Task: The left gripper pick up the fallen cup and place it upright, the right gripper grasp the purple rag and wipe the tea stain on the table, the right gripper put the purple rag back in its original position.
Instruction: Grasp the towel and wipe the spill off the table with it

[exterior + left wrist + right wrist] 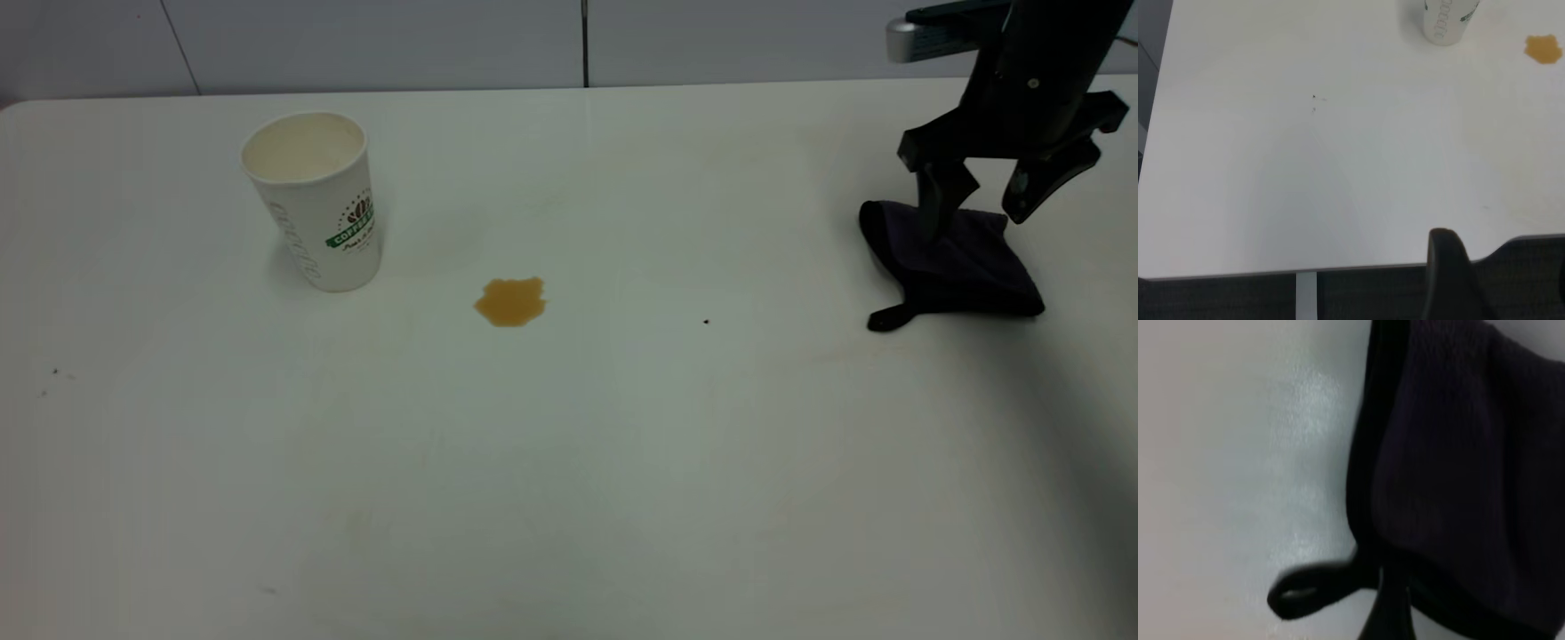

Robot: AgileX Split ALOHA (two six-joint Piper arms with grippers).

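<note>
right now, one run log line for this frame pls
cup: upright, left of tea stain | stain: unwiped | right gripper: open, above purple rag | left gripper: off scene

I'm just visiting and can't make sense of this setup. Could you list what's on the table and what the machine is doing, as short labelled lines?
cup: white paper cup, standing upright at the table's far left
spill: tea stain, amber, unwiped, to the right of the cup
cloth: purple rag, lying at the far right
right gripper: right gripper, open, fingers above the rag
left gripper: out of the exterior view, back near the table edge
surface: white table
</note>
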